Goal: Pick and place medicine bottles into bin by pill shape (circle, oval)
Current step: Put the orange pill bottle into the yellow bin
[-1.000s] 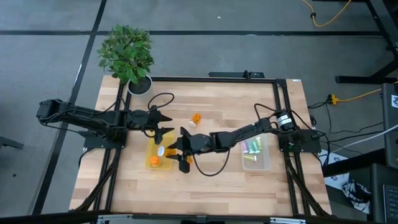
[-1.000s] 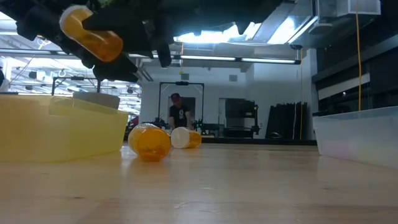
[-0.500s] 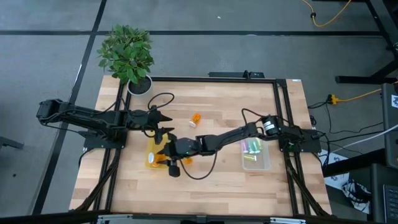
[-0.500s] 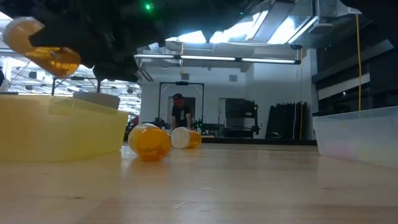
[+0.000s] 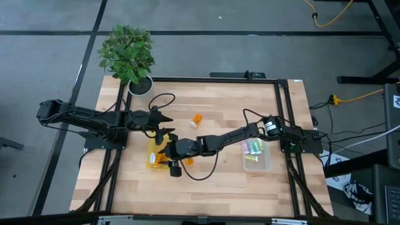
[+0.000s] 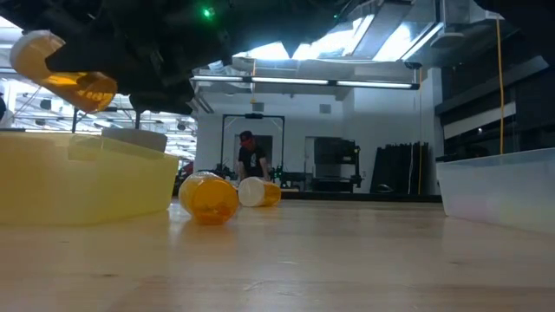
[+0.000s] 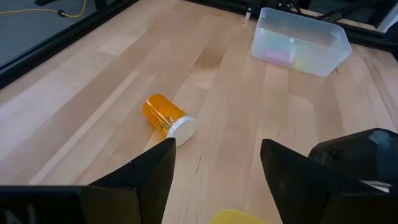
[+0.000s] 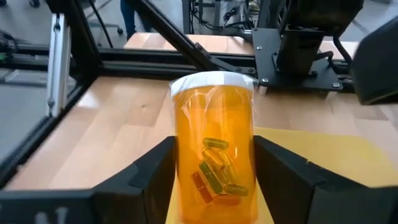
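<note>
My right gripper point(image 5: 165, 154) reaches across the table and is shut on an orange medicine bottle point(image 8: 214, 149) with a white cap and oval capsules inside. It holds the bottle above the yellow bin point(image 6: 87, 186). My left gripper point(image 5: 165, 124) hovers open and empty just beyond the yellow bin's far end. Two more orange bottles lie on their sides on the wood, one point(image 6: 208, 198) beside the yellow bin and one point(image 5: 197, 119) farther back, which also shows in the left wrist view point(image 7: 166, 116). The clear bin point(image 5: 257, 154) holds pastel vials. My right gripper pinches the bottle's orange side wall point(image 8: 180, 180) between its two fingers, at the end away from the cap. The fingers lie along the bottle and the white cap point(image 8: 211, 82) points away from the wrist. The bottle point(image 6: 65, 74) is lifted clear and tilted above the yellow bin.
A white plant pot point(image 5: 139, 86) stands at the table's far left corner. A black frame runs around the table. A person point(image 6: 251, 160) stands in the room behind. Bare wood lies between the two bins and along the near edge.
My right gripper has carried the orange bottle toward the table's left edge and now holds it over the yellow bin. The bottle has stayed lifted and tilted in the hold.
</note>
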`<act>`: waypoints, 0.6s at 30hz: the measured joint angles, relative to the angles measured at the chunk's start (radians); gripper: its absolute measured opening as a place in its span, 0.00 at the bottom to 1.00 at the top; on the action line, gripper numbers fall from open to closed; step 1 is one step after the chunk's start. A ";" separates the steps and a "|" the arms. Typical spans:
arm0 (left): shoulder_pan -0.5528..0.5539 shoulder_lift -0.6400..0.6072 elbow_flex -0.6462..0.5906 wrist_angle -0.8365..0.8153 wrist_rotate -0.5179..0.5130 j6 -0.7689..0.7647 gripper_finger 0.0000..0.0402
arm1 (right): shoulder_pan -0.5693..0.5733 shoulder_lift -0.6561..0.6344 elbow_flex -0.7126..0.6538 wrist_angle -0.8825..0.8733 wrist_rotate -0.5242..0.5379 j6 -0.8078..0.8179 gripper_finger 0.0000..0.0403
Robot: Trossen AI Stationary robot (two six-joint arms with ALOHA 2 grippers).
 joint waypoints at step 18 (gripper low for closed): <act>0.000 0.000 0.000 0.000 0.000 0.052 0.57 | -0.002 0.000 0.000 -0.006 0.008 0.009 0.56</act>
